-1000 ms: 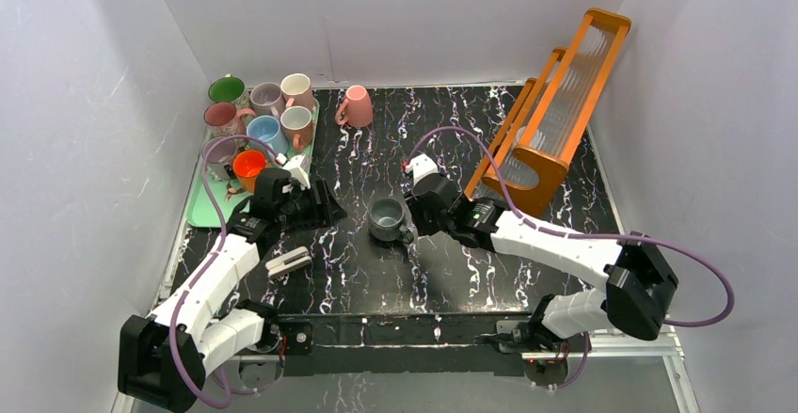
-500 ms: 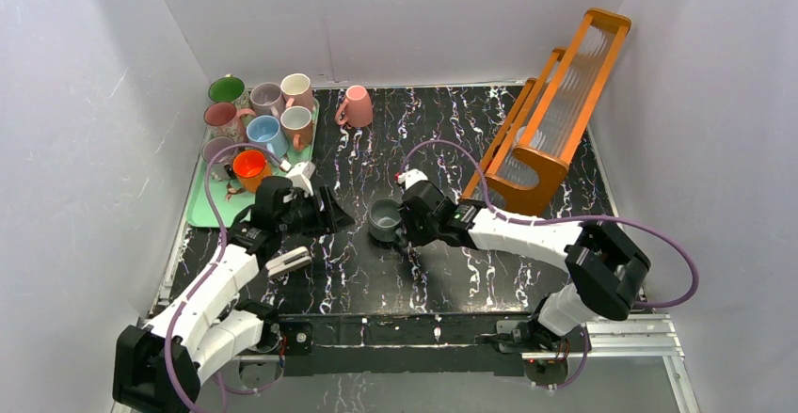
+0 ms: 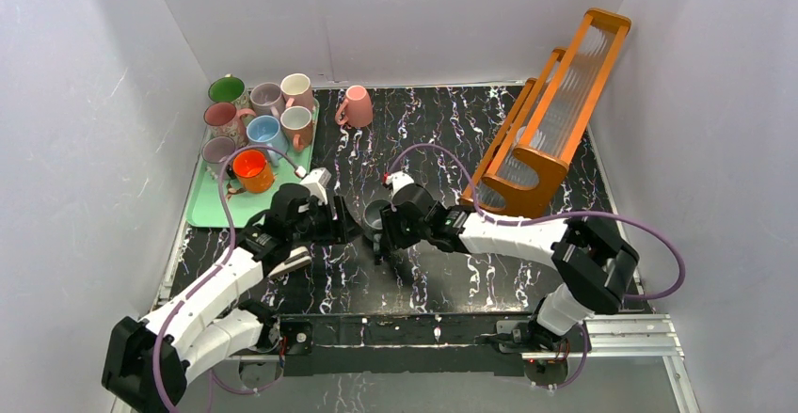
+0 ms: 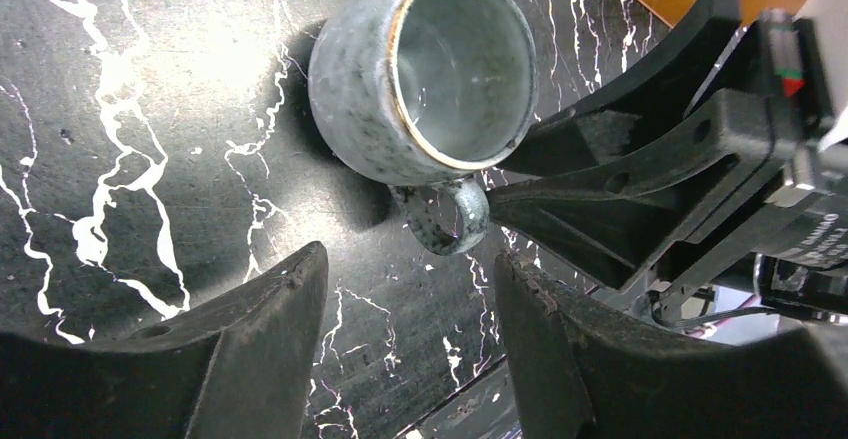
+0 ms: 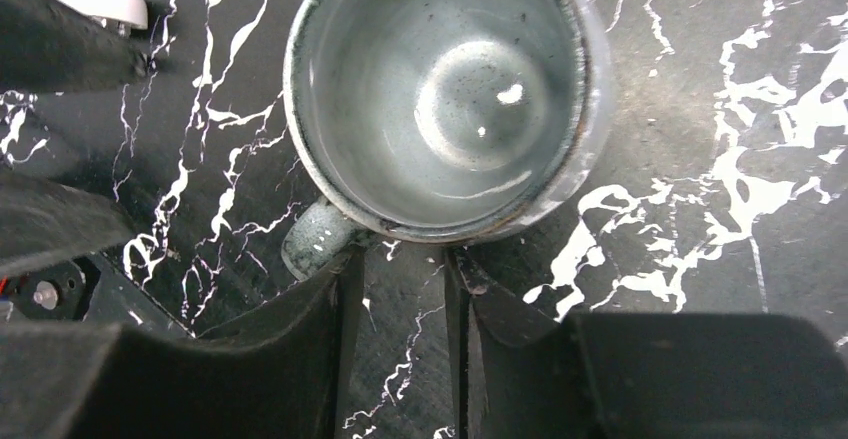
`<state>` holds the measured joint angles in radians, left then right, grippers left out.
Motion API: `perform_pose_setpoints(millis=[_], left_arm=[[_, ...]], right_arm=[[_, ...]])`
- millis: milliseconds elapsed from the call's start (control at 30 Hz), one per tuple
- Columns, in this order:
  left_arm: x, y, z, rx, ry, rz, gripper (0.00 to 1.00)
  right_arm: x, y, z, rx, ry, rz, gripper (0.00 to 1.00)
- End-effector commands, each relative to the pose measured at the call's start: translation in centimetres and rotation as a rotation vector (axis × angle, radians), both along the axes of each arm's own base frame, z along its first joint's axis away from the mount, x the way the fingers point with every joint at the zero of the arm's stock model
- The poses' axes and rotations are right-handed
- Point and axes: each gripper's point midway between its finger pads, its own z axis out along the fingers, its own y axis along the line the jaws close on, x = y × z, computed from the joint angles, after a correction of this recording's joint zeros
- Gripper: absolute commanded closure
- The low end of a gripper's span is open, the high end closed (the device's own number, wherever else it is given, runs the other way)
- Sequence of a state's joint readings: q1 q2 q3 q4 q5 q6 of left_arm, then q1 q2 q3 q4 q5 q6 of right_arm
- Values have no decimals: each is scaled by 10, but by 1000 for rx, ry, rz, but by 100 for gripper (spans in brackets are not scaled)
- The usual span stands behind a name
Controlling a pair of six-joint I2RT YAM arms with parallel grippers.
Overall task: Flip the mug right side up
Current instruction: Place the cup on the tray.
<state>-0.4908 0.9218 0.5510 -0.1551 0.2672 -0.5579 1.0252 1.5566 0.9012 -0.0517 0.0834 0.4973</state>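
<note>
At table (image 3: 423, 112) centre, grey mug (image 5: 450, 99) upright; left hand (image 4: 410, 269) moved in beside it, spread apart; right hand (image 5: 395, 279) narrowly apart.

mugs (image 3: 266, 132): 10 (eight on the tray (image 3: 203, 208)) | tray: 1 | orange rack (image 3: 557, 103): 1 | arms (image 3: 218, 281): 2

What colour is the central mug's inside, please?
Speckled grey ceramic mug: pale glossy grey inside; right wrist view.

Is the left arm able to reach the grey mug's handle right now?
Probably yes: the handle points toward the table's front edge, with bare table between it and the open left gripper, though the right gripper sits close beside it.
</note>
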Motion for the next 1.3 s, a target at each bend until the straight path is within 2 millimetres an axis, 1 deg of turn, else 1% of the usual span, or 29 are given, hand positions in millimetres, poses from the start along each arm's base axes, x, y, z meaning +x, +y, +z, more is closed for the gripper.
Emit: perform_pose_setpoints(millis=[0, 100, 200, 267, 300, 333, 467, 600, 667, 767, 933, 1100, 1133, 1267], left_arm=[[8, -9, 11, 32, -69, -1, 41], [8, -16, 13, 60, -96, 5, 41], [6, -23, 15, 88, -125, 5, 41], [9, -24, 15, 118, -148, 27, 41], [9, -25, 13, 133, -158, 33, 41], [11, -27, 12, 141, -169, 34, 41], [11, -39, 7, 168, -175, 12, 42], [10, -42, -2, 220, -180, 23, 42], [10, -42, -5, 253, -198, 29, 44], [8, -44, -5, 307, -242, 31, 45], [6, -48, -10, 405, -275, 15, 46], [5, -53, -23, 474, -269, 4, 47], [5, -54, -28, 487, -260, -4, 48], [6, -49, -41, 537, -248, 0, 52]], right_arm=[[20, 2, 44, 84, -103, -91, 54], [26, -16, 64, 74, -144, -167, 50], [29, -37, 88, 89, -189, -246, 46], [29, -50, 107, 111, -222, -283, 43], [29, -56, 116, 125, -240, -297, 41], [28, -63, 130, 156, -266, -313, 40], [26, -83, 169, 224, -345, -339, 33], [24, -100, 193, 261, -405, -364, 26], [23, -107, 202, 272, -424, -371, 20], [21, -113, 209, 278, -445, -373, 11], [21, -118, 216, 284, -466, -376, 2], [20, -117, 217, 285, -464, -371, 1], [20, -117, 217, 280, -463, -369, 1], [19, -118, 215, 280, -460, -368, 1]])
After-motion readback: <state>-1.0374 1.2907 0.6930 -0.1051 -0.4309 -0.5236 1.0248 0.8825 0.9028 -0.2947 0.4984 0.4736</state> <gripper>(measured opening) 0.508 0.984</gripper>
